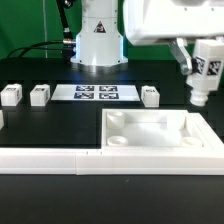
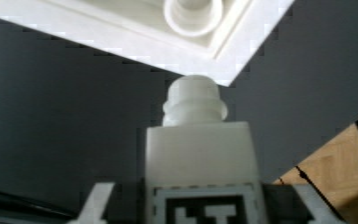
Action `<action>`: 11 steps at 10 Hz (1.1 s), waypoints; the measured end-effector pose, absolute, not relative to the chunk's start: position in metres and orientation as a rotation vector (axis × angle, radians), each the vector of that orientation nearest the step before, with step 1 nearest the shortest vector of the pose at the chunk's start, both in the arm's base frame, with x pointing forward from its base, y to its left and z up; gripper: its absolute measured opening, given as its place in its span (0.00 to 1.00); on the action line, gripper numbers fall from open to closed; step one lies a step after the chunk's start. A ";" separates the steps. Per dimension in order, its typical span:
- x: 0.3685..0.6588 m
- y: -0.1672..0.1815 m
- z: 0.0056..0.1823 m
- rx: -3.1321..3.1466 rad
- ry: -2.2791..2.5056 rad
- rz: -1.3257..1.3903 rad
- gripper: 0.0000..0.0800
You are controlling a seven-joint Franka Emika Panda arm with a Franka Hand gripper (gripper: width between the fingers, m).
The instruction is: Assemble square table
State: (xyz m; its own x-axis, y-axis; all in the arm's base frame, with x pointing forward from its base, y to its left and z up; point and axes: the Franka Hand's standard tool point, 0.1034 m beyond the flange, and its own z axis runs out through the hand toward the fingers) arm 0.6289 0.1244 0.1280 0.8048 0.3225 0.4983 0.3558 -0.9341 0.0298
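The tool (image 1: 198, 68) is clamped on a white leg (image 1: 201, 95), held upright with its peg pointing down near the square top's (image 1: 150, 135) corner socket (image 2: 194, 12), probably for insertion. Spare legs (image 1: 39, 95) wait on the tabletop (image 1: 45, 125).

My arm (image 1: 165, 20) hangs at the exterior view's right, wrist slightly tilted; my gripper (image 1: 203, 72) points downward. My jaws stand partly closed, clamped on a white leg (image 1: 200, 93).
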 end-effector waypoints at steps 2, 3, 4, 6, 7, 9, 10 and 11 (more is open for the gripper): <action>0.638 0.131 0.115 -2.915 -0.551 -0.781 0.36; 0.637 0.131 0.115 -2.915 -0.551 -0.779 0.36; 0.637 0.131 0.114 -2.916 -0.552 -0.778 0.36; 0.637 0.131 0.114 -2.916 -0.552 -0.777 0.36; 0.635 0.125 0.111 -2.921 -0.616 -0.765 0.36; 0.634 0.097 0.098 -2.932 -0.628 -0.729 0.36; 0.632 0.093 0.091 -2.934 -0.627 -0.714 0.36; 0.630 0.092 0.085 -2.936 -0.622 -0.704 0.36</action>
